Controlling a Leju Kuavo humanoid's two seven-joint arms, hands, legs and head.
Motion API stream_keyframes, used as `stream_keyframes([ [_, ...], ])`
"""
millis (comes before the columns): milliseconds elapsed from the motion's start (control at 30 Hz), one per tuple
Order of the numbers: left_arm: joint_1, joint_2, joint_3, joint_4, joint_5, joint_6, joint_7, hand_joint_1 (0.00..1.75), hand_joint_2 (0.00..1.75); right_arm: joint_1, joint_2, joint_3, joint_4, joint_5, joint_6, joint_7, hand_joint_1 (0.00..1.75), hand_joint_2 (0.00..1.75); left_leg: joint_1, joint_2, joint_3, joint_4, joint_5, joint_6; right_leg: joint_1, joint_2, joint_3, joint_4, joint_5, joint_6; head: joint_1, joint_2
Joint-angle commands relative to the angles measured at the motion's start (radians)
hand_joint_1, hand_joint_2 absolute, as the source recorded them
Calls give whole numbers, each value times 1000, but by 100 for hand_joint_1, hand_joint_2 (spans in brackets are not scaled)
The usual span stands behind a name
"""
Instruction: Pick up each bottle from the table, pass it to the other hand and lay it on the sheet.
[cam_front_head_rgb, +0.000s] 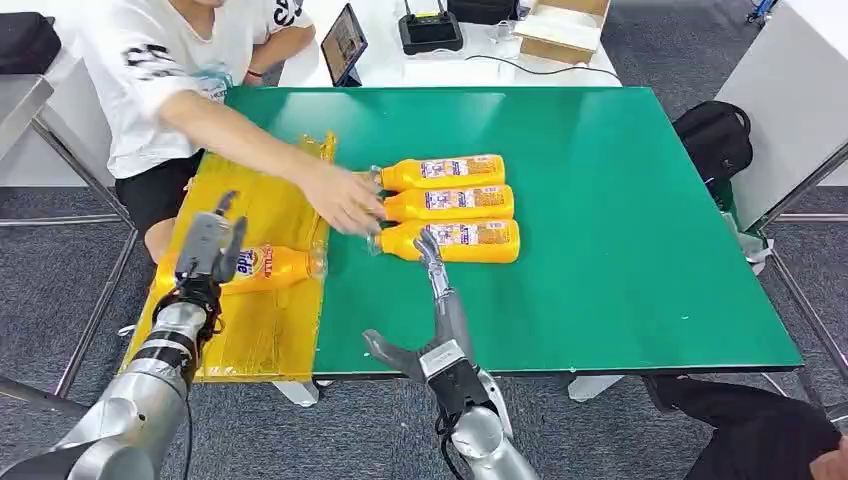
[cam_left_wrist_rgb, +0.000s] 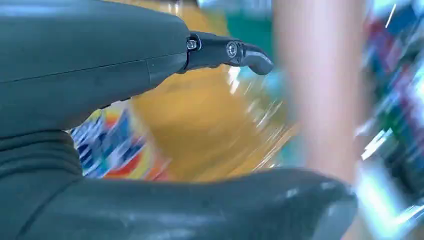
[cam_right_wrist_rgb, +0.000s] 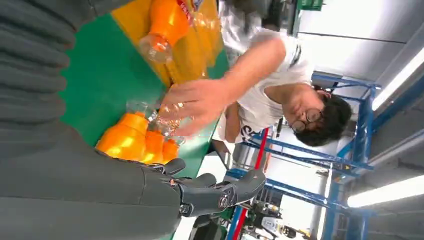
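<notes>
Our left hand (cam_front_head_rgb: 210, 245) is open above a bottle (cam_front_head_rgb: 268, 266) lying on the sheet (cam_front_head_rgb: 262, 320), while our empty, spread right hand (cam_front_head_rgb: 432, 300) must next take the nearest of three bottles (cam_front_head_rgb: 450, 241).

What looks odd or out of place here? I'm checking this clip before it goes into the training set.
A person's hand reaches across the green table, at the cap ends of the three bottles lying in a row, right ahead of the right hand. The left hand is at a bottle on the sheet. Nothing looks spilled.
</notes>
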Motion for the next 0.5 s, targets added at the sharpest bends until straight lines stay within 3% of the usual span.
stream_keyframes([
  [33, 138, -159, -25, -436, 308, 36, -5, 0, 175, -41, -21, -17, 68, 63, -50, 8, 0, 175, 0, -1, 1, 0, -1, 1, 1, -1, 2, -1, -1, -1, 0, 0],
  [233, 270, -206, -168, -630, 411, 129, -8, 0, 175, -17, -42, -75, 12, 78, -59, 11, 0, 175, -1, -1, 1, 0, -1, 2, 0, -2, 2, -2, -1, -1, 0, 0],
  [500, 390, -189, -263, -713, 431, 148, -26, 0, 175, -12, -114, -105, -32, 172, -26, 98, 0, 175, 0, 0, 6, -1, -3, 2, 1, -2, 7, -3, -2, -3, 0, 0],
])
